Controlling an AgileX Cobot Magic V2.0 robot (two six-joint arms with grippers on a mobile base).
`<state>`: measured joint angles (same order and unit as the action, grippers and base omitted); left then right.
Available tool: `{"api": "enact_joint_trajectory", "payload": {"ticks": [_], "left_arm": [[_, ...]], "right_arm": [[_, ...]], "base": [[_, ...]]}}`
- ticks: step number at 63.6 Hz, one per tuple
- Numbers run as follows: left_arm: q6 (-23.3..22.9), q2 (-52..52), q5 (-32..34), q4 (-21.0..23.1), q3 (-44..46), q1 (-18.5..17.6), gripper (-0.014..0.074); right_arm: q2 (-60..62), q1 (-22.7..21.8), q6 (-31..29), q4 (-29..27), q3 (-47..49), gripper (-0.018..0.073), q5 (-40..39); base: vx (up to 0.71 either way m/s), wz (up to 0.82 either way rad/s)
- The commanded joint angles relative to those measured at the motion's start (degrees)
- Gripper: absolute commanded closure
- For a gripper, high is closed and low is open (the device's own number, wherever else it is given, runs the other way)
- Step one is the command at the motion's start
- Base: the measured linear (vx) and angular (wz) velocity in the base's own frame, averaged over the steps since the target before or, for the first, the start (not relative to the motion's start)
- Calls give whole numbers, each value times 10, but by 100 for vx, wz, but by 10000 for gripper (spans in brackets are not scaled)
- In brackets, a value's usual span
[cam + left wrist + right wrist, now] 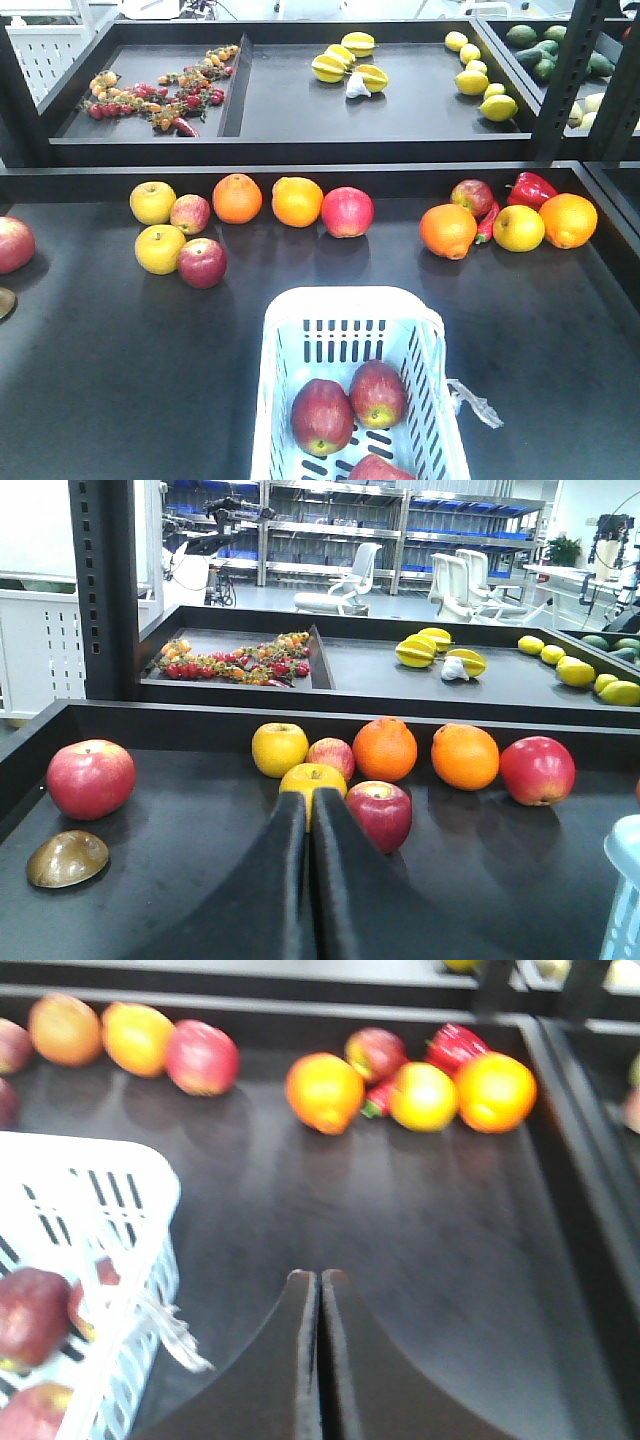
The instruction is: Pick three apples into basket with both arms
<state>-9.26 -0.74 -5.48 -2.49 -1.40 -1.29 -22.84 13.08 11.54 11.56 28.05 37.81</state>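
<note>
Gripper beside basket of apples

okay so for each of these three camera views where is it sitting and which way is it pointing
Exterior front-facing: high, looking down over the basket toward the fruit shelves; no robot parts show.
Left wrist-mounted: low on the left arm, facing the fruit row; left gripper shut, empty.
Right wrist-mounted: above the shelf's right side, angled down; right gripper shut, empty.
Shared: basket, and the oranges in all three.
</note>
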Motion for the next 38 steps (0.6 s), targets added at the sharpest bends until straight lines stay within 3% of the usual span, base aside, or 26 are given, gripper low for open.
{"api": "enact_joint_trajectory", "payload": {"ticks": [1,17,38], "left_arm": [[-5,-8,46,5,-13,1,603],[-5,-8,46,5,-13,1,603],[-5,-8,46,5,-13,1,603]], "right_arm": [[28,-7,-5,-1,-50,568,-129],[141,-92,-13,-74,-203,568,-271],[239,-98,-26,-88,-305,568,-360]], "base": [[0,0],[0,0],[0,0]]}}
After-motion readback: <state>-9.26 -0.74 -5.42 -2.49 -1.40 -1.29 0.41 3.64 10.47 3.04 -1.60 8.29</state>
